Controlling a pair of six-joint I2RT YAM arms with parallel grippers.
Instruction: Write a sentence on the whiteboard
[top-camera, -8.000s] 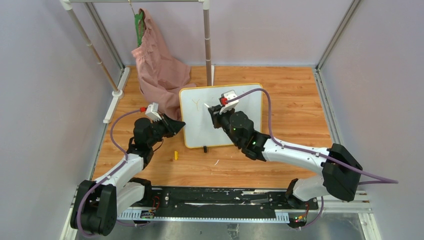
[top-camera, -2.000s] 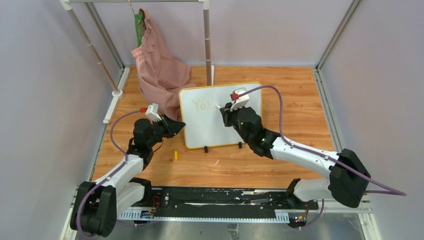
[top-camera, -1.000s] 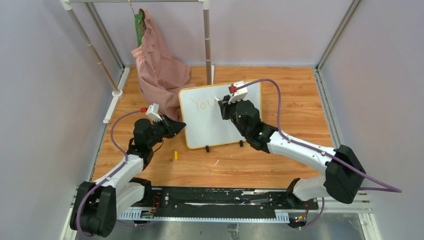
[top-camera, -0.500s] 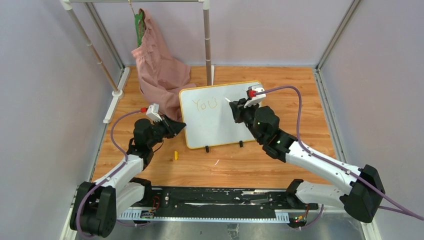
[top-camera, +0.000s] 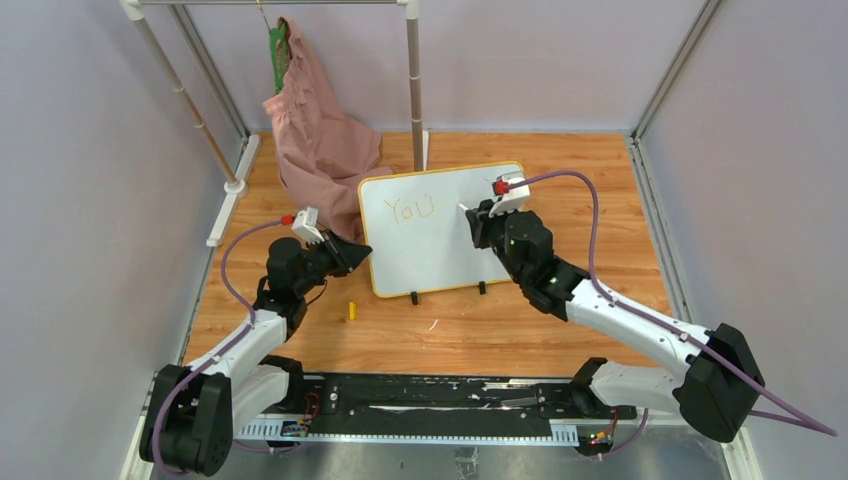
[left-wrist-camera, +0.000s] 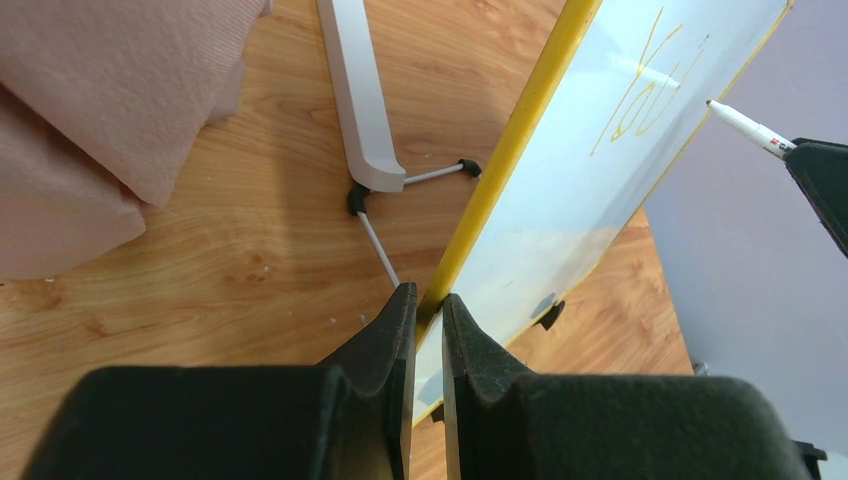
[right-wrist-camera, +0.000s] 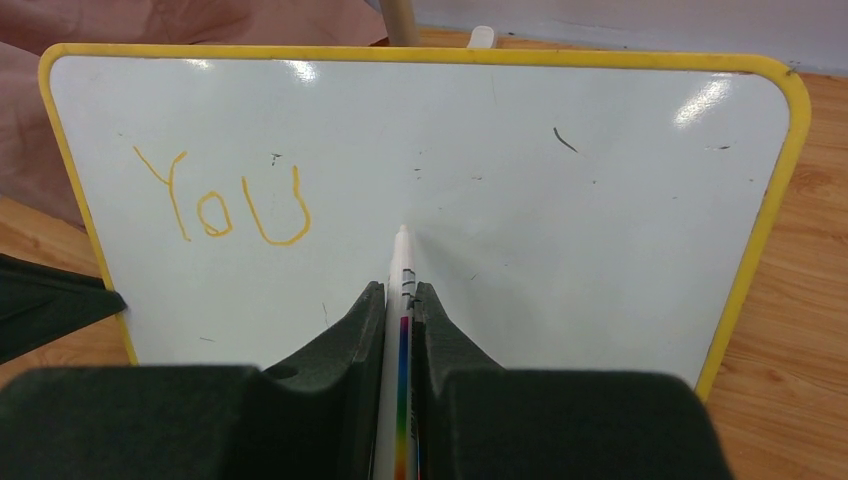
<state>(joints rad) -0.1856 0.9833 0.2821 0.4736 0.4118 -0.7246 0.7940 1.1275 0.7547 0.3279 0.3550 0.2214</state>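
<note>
The whiteboard (top-camera: 430, 250) with its yellow frame stands tilted on the wooden floor. Orange-yellow handwriting (top-camera: 412, 209) on it reads "YOU" at the upper left; it also shows in the right wrist view (right-wrist-camera: 225, 205). My left gripper (top-camera: 358, 250) is shut on the board's left frame edge (left-wrist-camera: 500, 170). My right gripper (top-camera: 472, 218) is shut on a white marker (right-wrist-camera: 400, 300) with a rainbow stripe. The marker's tip (right-wrist-camera: 402, 231) points at the board's middle, right of the "U"; I cannot tell whether it touches.
A pink cloth (top-camera: 315, 130) hangs from a white rack (top-camera: 412, 70) behind the board. A small yellow cap (top-camera: 352, 311) lies on the floor near the board's lower left corner. The board's wire stand (left-wrist-camera: 385, 190) shows behind it. Grey walls enclose the workspace.
The writing grew from a single "Y" to "YOU". My right gripper has moved rightward with the marker, to the space after the "U". The left arm has not moved.
</note>
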